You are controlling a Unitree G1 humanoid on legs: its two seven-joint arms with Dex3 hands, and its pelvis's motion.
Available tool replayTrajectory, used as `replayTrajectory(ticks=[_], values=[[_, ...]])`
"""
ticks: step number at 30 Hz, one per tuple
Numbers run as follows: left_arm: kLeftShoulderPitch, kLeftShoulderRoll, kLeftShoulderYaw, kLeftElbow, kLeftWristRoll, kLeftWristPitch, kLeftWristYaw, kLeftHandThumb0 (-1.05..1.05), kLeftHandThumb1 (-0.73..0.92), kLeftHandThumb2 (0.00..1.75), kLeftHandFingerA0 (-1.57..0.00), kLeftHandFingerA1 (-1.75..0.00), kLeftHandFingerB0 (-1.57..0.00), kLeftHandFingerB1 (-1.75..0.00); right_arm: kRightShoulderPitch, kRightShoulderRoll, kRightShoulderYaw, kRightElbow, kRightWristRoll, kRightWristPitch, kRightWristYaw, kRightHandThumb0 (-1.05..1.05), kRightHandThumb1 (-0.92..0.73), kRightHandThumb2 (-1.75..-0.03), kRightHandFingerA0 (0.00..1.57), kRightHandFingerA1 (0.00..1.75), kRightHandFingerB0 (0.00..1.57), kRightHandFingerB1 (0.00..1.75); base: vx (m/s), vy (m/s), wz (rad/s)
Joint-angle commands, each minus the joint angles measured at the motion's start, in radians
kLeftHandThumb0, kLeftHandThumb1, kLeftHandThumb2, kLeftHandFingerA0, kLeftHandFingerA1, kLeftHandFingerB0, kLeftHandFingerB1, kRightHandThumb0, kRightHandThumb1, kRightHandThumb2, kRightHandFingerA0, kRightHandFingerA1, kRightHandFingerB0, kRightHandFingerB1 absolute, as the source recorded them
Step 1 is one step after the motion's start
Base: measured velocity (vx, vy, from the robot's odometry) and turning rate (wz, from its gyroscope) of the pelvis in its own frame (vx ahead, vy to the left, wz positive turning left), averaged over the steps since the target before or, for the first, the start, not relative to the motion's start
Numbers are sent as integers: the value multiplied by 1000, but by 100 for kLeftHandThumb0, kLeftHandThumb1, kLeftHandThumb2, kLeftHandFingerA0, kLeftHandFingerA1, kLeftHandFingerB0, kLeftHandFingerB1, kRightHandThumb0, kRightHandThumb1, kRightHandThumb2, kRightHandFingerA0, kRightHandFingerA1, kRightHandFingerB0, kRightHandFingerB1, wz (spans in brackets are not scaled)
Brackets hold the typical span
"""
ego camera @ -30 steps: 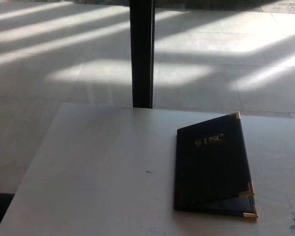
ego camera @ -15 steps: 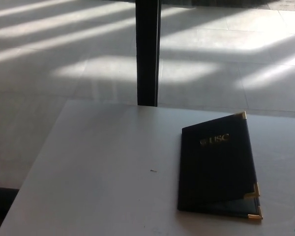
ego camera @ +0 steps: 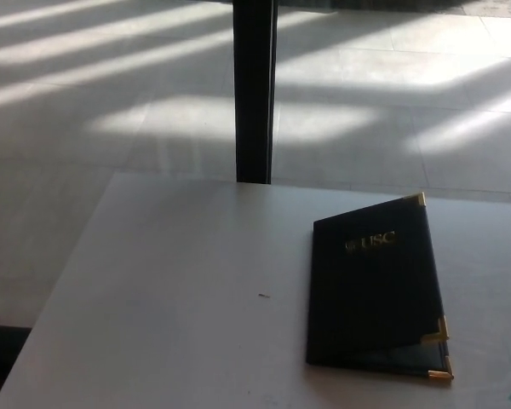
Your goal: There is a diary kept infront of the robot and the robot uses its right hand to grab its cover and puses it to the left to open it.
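1. Pale tiled floor fills the upper part of the head view, crossed by slanting bands of sunlight and shadow.
2. White desk takes up the lower part of the view, its far edge running just below the middle; its surface lies in shade.
3. Black post stands upright beyond the desk's far edge, near the middle of the view.
4. Dark diary lies on the right part of the desk, its spine on the left. Gold letters read "USC" on the cover, and gold corner pieces show at its right corners. The cover is lifted a little along the right edge, so a narrow gap shows above the lower right corner.
5. Small dark speck sits on the desk, left of the diary and apart from it.
6. Neither robot hand shows, left or right, so no place can be given relative to one, and whether the fingers are apart or together cannot be told.
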Motion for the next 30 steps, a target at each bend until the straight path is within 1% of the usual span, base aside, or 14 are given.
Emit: replayTrajectory(ticks=[1,6,7,9,10,11,18,20,21,24,25,26,28,30], values=[[16,12,-1,-14,-27,25,17,-62,83,64,-42,-48,-37,-44,2,42,-49,40,169,151,-65,-105,-75,-128,12,66,0,40,0,0,0],[9,21,-3,12,-32,13,8,-62,84,64,-40,-46,-36,-44,-15,65,-83,110,214,131,-50,-105,-68,-122,3,58,2,41,0,0,0],[5,24,0,19,-35,15,10,-61,84,64,-40,-46,-37,-44,-13,76,-93,117,233,128,-40,-105,-92,-81,0,68,0,48,0,0,0],[4,19,-5,24,-33,4,7,-61,84,64,-40,-46,-36,-44,-8,99,-97,112,244,118,-47,-105,-68,-122,3,58,2,42,0,0,0],[4,18,-3,24,-39,4,3,-61,84,64,-39,-47,-36,-44,-5,106,-98,120,249,115,-38,-105,-92,-84,0,65,0,44,0,0,0],[8,17,-5,16,-41,9,1,-61,85,64,-39,-47,-34,-43,5,129,-93,127,256,106,-21,-105,-68,-124,1,46,2,29,0,0,0],[23,6,-12,-28,-56,25,15,-60,85,64,-39,-47,-36,-44,17,218,-47,129,271,71,16,-105,-70,-129,10,53,0,29,0,0,0],[17,11,-13,-11,-57,24,15,-59,85,65,-39,-46,-35,-43,24,243,-26,116,277,73,28,-105,-67,-120,2,62,4,42,0,0,0],[17,12,-14,-9,-57,23,15,-59,85,64,-40,-46,-36,-43,29,251,-16,109,278,73,37,-105,-92,-75,2,67,0,46,0,0,0],[24,15,-27,-15,-45,16,19,-62,84,64,-42,-47,-36,-43,31,275,23,94,271,67,24,-105,-92,-79,9,67,4,50,0,0,0],[17,19,-24,-4,-53,19,16,-61,85,64,-41,-46,-36,-43,26,286,50,86,256,74,10,-105,-69,-122,13,64,9,52,0,0,0],[14,21,-24,4,-51,13,17,-62,84,64,-42,-47,-37,-43,24,287,63,89,252,71,14,-105,-92,-77,14,66,11,53,0,0,0],[11,24,-25,14,-50,10,19,-61,84,64,-42,-46,-38,-43,25,290,97,92,242,67,26,-105,-92,-78,14,71,12,56,0,0,0],[15,21,-29,4,-47,12,29,-62,83,64,-44,-46,-39,-43,30,298,124,86,242,69,17,-105,-68,-119,17,67,10,56,0,0,0]])
